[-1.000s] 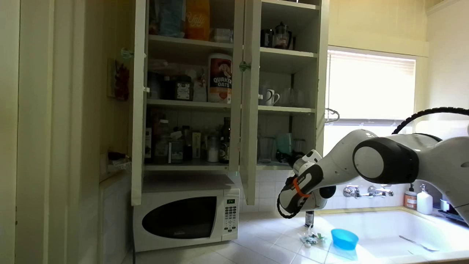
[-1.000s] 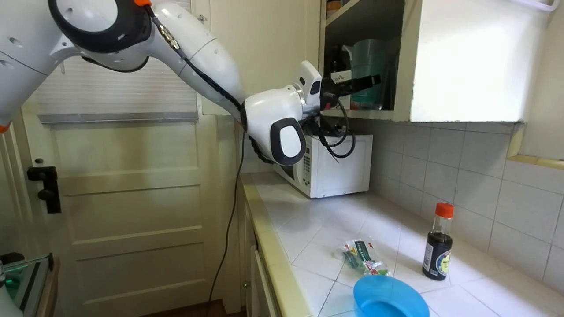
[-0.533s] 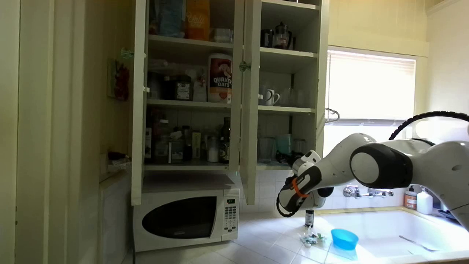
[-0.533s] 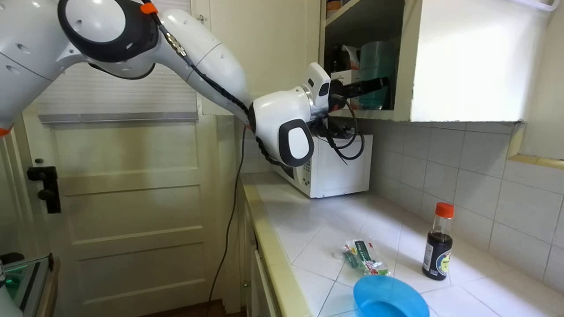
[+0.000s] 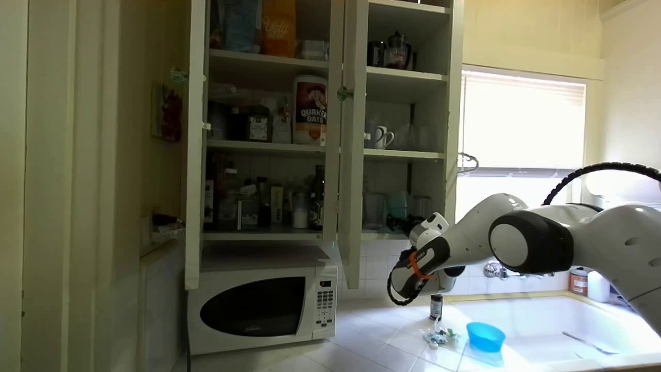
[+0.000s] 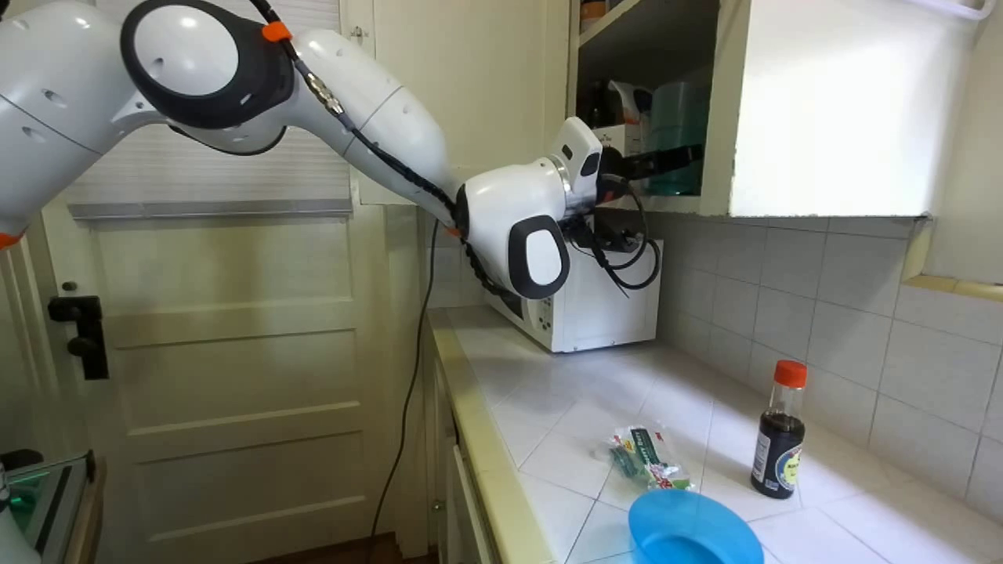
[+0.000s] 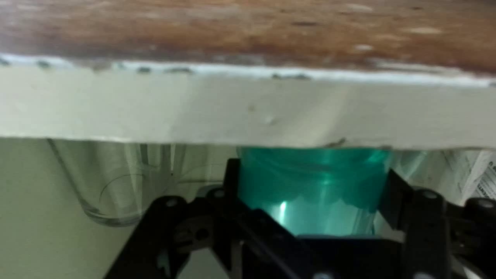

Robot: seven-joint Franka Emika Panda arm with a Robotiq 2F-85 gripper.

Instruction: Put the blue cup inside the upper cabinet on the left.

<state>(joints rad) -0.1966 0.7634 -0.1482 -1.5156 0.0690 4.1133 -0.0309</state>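
Observation:
A blue-green cup [image 6: 678, 117] stands in the cabinet bay with the glassware, at its lowest shelf. My gripper [image 7: 312, 188] is shut on it, one finger pressed to each side. In the wrist view the shelf's pale front edge [image 7: 248, 112] hides one end of the cup; whether it touches the shelf I cannot tell. On the counter sits a short, wide sky-blue round cup [image 5: 485, 337], apart from the gripper. To the left in an exterior view is the upper cabinet [image 5: 266, 236], its shelves crowded with bottles, jars and boxes.
Clear glasses [image 7: 116, 193] flank the held cup. A swung-out cabinet door [image 5: 352, 206] divides the two bays. Below are the microwave [image 5: 310, 258], a plastic packet [image 6: 646, 458] and a red-capped bottle [image 6: 778, 446]. A sink [image 5: 547, 336] lies to the right.
The gripper and the blue-green cup have moved together farther into the bay and slightly downward. The rest of the arm has lowered a little; the sky-blue cup has stayed put.

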